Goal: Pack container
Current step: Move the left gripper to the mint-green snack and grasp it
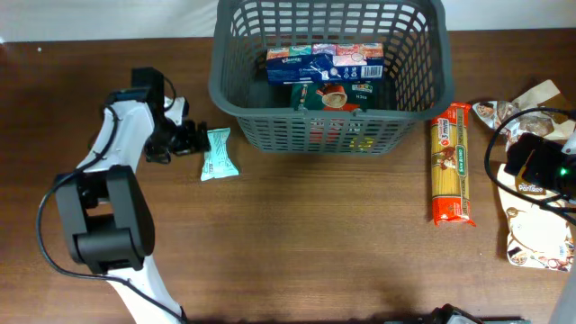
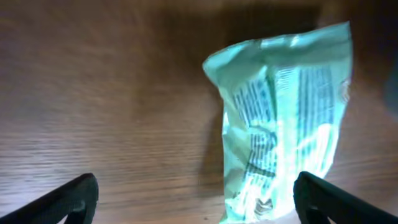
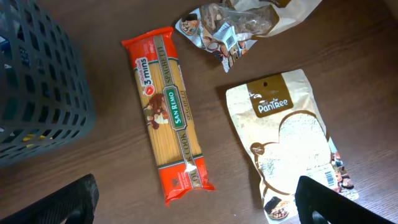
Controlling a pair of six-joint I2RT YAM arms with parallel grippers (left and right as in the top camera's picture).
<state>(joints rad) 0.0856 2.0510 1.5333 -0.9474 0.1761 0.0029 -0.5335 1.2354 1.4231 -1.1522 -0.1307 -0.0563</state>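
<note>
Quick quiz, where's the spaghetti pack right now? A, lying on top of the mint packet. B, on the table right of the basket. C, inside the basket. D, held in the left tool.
B: the spaghetti lies flat on the table, just right of the basket.

Wooden table (image 1: 315,234): spaghetti pack (image 3: 169,118) beside tan pouch (image 3: 286,137), clear snack bag (image 3: 227,28); mint-green packet (image 2: 286,118) well apart.
</note>
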